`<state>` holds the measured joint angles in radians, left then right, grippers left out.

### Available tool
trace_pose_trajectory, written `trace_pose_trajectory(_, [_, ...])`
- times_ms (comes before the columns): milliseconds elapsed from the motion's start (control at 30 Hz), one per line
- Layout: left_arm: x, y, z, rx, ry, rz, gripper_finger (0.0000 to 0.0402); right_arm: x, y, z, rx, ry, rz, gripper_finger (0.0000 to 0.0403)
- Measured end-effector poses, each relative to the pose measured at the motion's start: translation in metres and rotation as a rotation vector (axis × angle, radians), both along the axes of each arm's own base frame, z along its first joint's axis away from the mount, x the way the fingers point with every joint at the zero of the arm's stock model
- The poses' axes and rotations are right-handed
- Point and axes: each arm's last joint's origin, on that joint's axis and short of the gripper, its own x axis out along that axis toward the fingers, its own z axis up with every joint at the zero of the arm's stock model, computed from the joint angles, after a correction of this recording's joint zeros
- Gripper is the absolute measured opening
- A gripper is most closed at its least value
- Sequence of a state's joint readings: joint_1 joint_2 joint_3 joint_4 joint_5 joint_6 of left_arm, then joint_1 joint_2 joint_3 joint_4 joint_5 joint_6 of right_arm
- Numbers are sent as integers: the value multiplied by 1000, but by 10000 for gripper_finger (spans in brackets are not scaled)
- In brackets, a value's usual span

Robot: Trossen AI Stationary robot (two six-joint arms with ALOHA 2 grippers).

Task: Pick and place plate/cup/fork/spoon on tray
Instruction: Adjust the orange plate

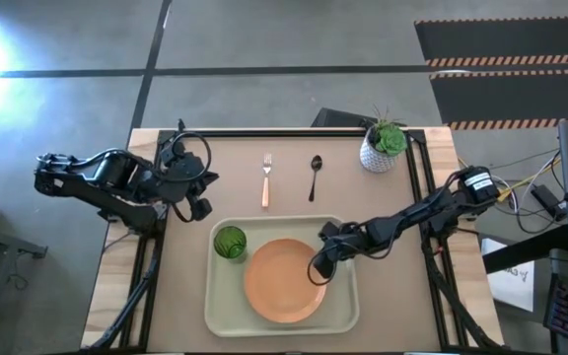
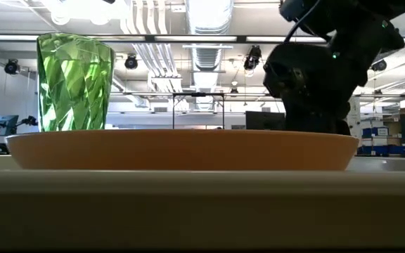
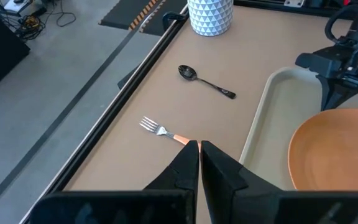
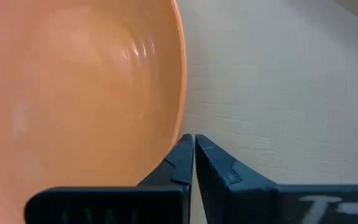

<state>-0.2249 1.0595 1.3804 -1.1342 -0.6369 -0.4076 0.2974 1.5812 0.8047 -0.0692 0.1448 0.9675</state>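
The orange-peach plate (image 1: 284, 281) lies flat on the pale tray (image 1: 215, 306). The green cup (image 1: 230, 242) stands upright on the tray's far left corner. The fork (image 1: 266, 180) and the dark spoon (image 1: 315, 176) lie side by side on the brown table beyond the tray. My right gripper (image 1: 319, 268) is shut, low at the plate's right rim (image 4: 180, 118). My left gripper (image 1: 200, 202) is shut and empty, above the table left of the tray. In the left wrist view its tips (image 3: 199, 148) hide part of the fork's handle (image 3: 180, 138). My right gripper stands with its shut fingers (image 4: 182, 158) at the plate's right rim, coming down at a slant from the table's right. I cannot tell whether they touch the rim. The plate lies flat on the tray.
A white patterned pot with a green plant (image 1: 383, 148) stands at the table's far right. Black rails run along the table's far, left and right sides. Bare tray floor shows right of the plate (image 4: 278, 81).
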Motion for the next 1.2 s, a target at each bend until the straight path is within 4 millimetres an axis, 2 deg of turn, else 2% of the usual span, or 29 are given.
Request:
trace_pose_trajectory(433, [0,0,0,1,6,0,0,1,1,-1,15,2,-39,9])
trace_pose_trajectory(1200, [0,0,0,1,6,1,0,-2,21,2,71,-42,-81,9])
